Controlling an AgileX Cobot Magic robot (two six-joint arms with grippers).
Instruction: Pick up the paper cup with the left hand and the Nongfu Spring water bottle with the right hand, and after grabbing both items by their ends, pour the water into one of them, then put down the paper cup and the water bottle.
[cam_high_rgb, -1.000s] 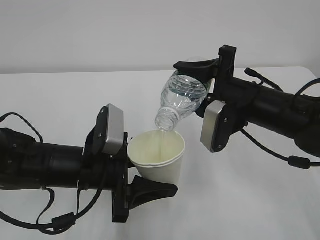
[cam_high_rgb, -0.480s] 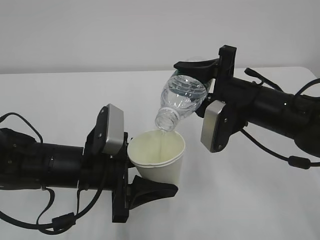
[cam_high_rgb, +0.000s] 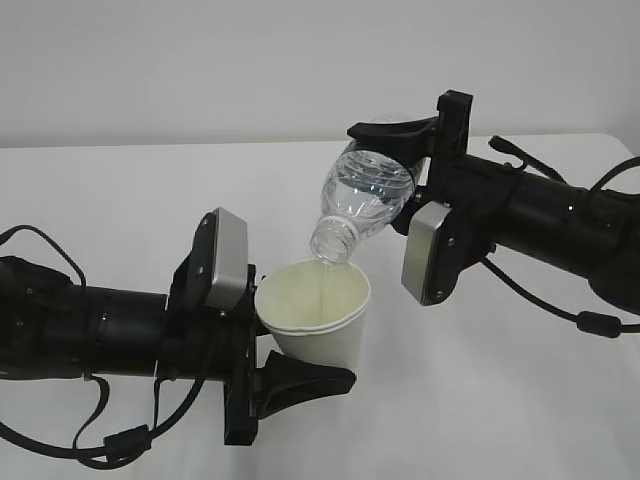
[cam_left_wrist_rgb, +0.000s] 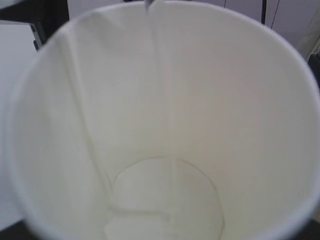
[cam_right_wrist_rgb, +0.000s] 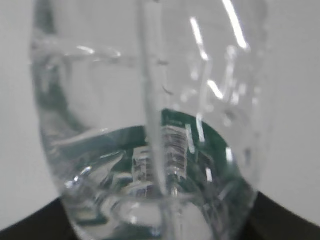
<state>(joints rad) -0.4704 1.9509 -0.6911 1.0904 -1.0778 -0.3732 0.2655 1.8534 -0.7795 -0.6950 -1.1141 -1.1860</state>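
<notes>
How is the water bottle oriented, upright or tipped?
Tipped: the water bottle points neck-down over the paper cup, held by the right gripper.

One paper cup (cam_high_rgb: 318, 318) at six o'clock, one Nongfu Spring water bottle (cam_high_rgb: 362, 200) at twelve o'clock, one thin stream of water (cam_left_wrist_rgb: 165, 95), two grippers, left gripper (cam_high_rgb: 268, 372) at seven o'clock, right gripper (cam_high_rgb: 412, 170) at one o'clock, one white table (cam_high_rgb: 150, 190)
</notes>
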